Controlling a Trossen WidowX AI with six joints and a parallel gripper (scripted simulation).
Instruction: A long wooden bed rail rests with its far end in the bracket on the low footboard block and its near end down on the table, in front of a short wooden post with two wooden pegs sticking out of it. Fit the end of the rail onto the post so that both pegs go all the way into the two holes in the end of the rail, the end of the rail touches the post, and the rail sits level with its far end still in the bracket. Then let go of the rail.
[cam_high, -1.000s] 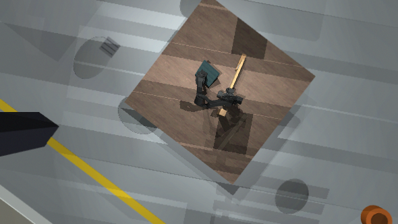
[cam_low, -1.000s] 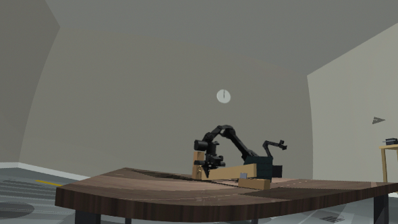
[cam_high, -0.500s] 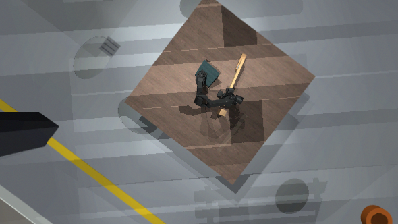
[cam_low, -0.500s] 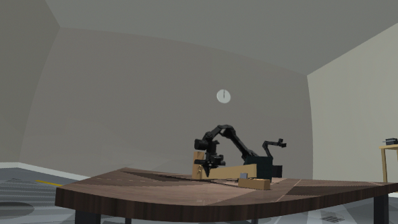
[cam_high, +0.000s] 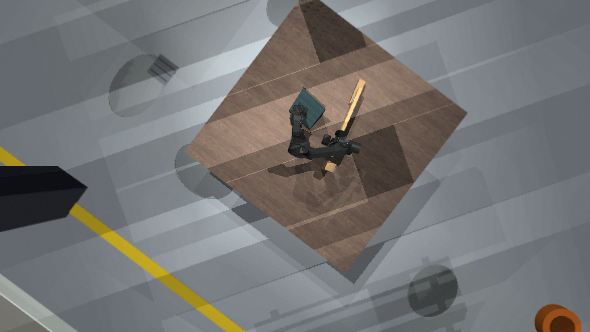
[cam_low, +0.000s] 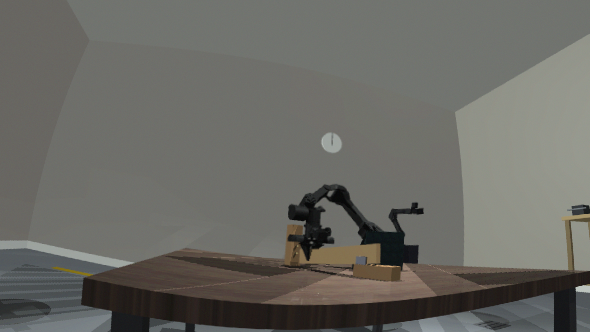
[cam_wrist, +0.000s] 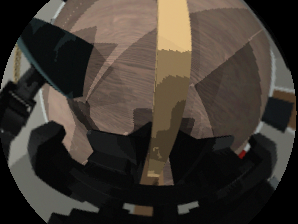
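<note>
The long pale wooden rail (cam_high: 351, 115) (cam_low: 345, 254) (cam_wrist: 174, 35) runs from the low footboard block (cam_low: 382, 273) to my gripper. Its far end is at the small grey bracket (cam_low: 360, 260). My gripper (cam_low: 308, 256) (cam_wrist: 157, 124) points down and is shut on the rail near its post end. The short upright post (cam_high: 330, 167) (cam_low: 293, 237) stands just beyond the fingers. The rail's near end looks low, close to the table; I cannot tell whether it touches. The pegs, the holes and any gap at the post are hidden by the gripper.
The arm's dark teal base (cam_high: 309, 111) (cam_low: 384, 245) stands beside the rail, and also shows at the upper left of the wrist view (cam_wrist: 60, 60). The brown wooden table (cam_high: 250, 120) (cam_low: 225, 285) carries everything. Dark shadows cross the table.
</note>
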